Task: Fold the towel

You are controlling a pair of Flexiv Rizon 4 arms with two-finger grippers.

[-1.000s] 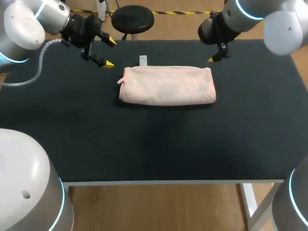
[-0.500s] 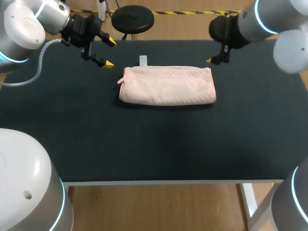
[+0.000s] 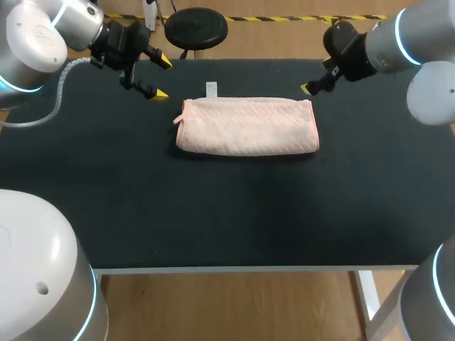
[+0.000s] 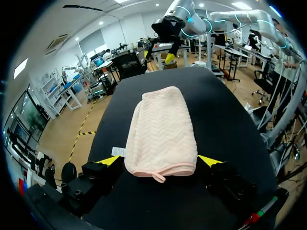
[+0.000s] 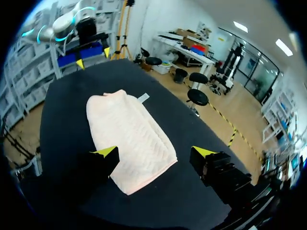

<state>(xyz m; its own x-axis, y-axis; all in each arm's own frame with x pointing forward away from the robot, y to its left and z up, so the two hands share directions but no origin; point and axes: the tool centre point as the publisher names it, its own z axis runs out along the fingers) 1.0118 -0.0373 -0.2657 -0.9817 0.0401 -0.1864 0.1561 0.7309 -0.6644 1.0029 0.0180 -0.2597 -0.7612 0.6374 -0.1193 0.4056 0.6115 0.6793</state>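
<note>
Folded pink towel laid on table, left fingers and right fingers held apart, nothing gripped.

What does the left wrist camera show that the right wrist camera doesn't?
Left wrist only: the left gripper, open, with the looped end of the towel ahead of it and the right arm beyond the far end.
Right wrist only: the right gripper, open, at the towel's opposite end, with the left arm beyond.
Both: the pink towel, folded and lying flat on the black table, with its white tag beside one end.
</note>
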